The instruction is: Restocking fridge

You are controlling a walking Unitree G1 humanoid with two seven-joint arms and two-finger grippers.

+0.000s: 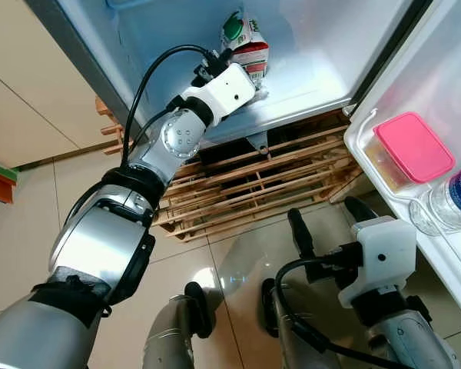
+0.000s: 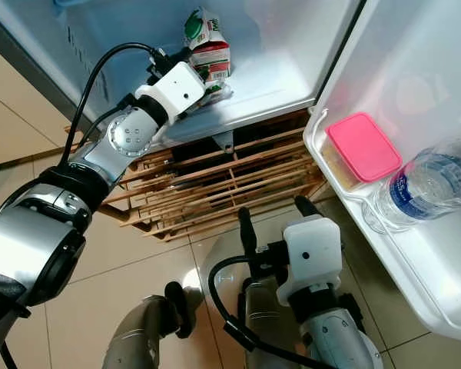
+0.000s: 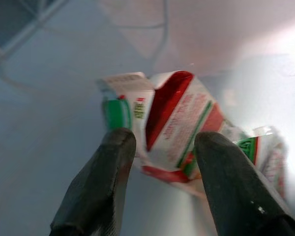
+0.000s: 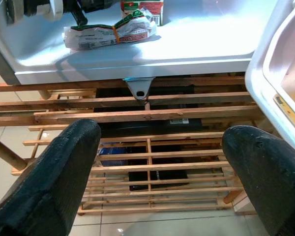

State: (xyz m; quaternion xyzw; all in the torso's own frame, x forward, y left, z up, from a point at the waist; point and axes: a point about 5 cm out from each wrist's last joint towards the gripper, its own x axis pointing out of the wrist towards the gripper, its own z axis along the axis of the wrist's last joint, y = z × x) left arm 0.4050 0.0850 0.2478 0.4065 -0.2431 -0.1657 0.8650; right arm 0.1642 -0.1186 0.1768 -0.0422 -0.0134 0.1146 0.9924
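- The left gripper [image 3: 160, 162] reaches into the open fridge [image 1: 307, 84], its arm stretched up and forward over the fridge floor.
- Its two black fingers [image 3: 101, 182] are spread apart, with a red, white and green carton [image 1: 246, 46] standing just ahead of them; the fingers frame the carton but are not pressed on it.
- The carton stands upright on the fridge's bottom shelf, green cap at the top.
- A flat plastic-wrapped packet [image 4: 110, 30] lies on the same shelf, just beside the carton.
- The right gripper [image 1: 323, 219] hangs low in front of the fridge, over the tiled floor [image 1: 31, 231], its fingers wide apart and holding nothing.
- A wooden slatted rack [image 1: 253, 181] sits under the fridge body.
- In the door shelf [image 2: 353, 192] on the right rest a container with a pink lid [image 1: 412, 146] and, beside it, a clear water bottle [image 2: 426, 188] standing upright.
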